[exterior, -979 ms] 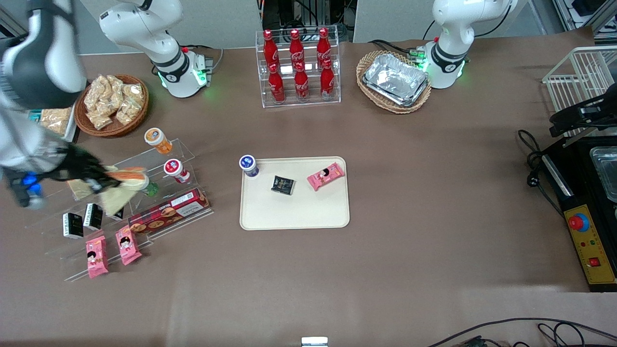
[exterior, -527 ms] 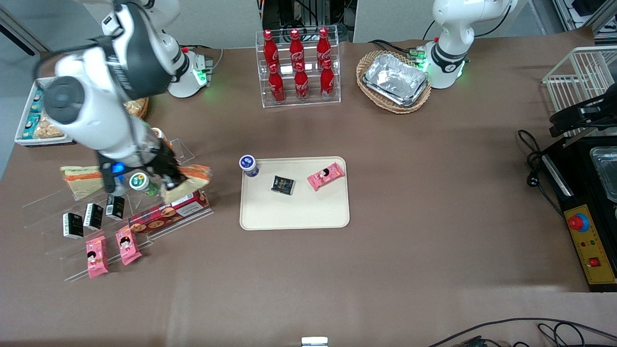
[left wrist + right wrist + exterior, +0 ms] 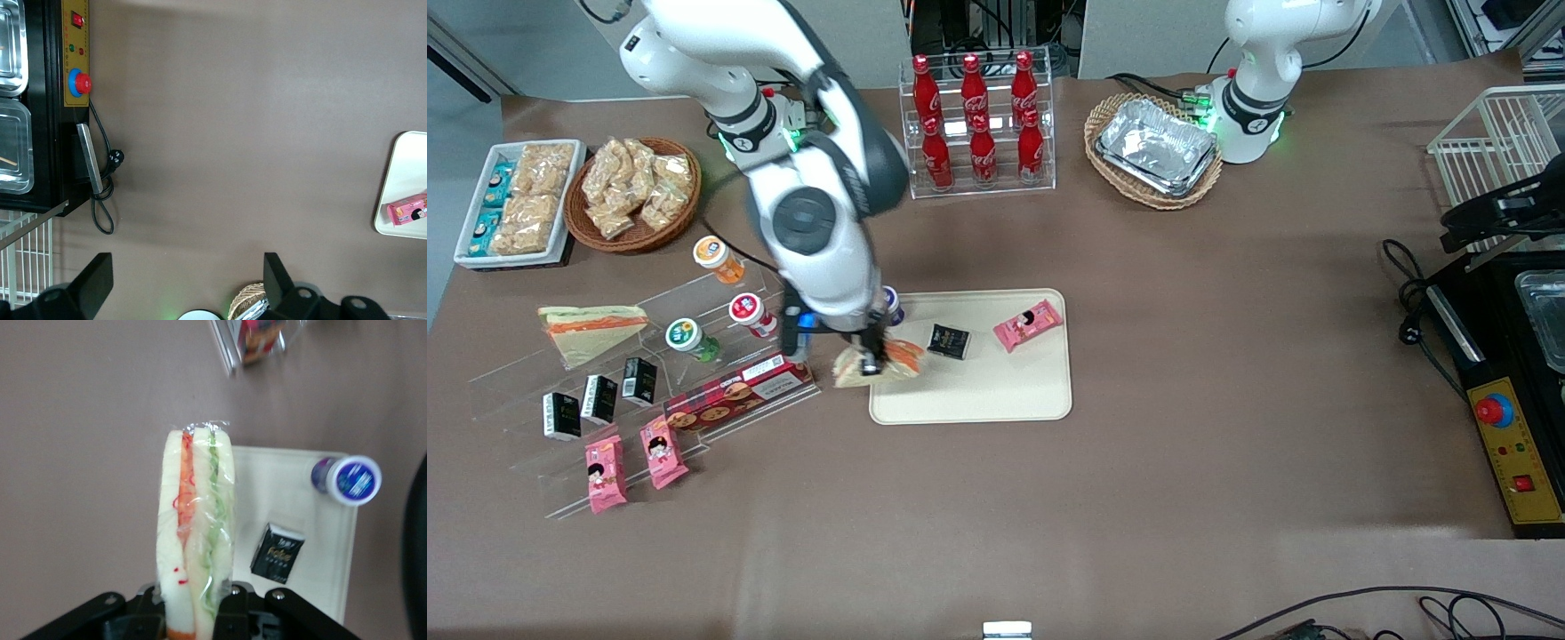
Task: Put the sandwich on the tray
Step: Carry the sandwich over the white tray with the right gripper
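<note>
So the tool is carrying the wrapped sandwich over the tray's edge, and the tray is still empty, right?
Not quite. The tool does hold the wrapped sandwich at the edge of the tray, but the tray is not empty. The front view shows a black packet, a pink snack pack and a blue-lidded cup on it; the right wrist view confirms the packet and cup.

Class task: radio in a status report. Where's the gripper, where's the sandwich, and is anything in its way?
Gripper shut on sandwich, above the tray edge nearest the working arm. Sandwich not yet down. Black packet and blue-lidded cup close by on tray.
</note>
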Robot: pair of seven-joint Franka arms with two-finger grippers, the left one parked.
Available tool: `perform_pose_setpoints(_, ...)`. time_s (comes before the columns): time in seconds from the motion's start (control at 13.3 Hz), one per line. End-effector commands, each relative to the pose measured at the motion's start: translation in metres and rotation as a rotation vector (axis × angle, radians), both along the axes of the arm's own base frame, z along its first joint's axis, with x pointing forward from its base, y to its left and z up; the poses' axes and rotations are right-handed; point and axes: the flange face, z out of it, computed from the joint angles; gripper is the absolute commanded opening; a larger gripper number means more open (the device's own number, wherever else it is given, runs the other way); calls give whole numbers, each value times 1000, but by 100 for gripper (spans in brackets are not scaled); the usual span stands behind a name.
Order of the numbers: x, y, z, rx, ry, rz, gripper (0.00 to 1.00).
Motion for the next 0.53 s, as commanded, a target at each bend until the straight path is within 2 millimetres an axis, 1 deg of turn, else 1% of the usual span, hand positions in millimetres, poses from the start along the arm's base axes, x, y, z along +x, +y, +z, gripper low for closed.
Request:
perform_pose_setpoints(0.0, 8, 65, -71, -55, -54, -70, 0)
perform_pose_setpoints(0.08, 10, 73, -83, -46, -73, -95, 0)
perform_pose_setpoints(0.23, 2, 92, -109, -20, -87, -100, 0)
perform_pose_setpoints(0.3, 5, 94, -120, -13, -105, -104, 0)
perform_pose_setpoints(0.45, 7, 98, -132, 5, -140, -104, 0)
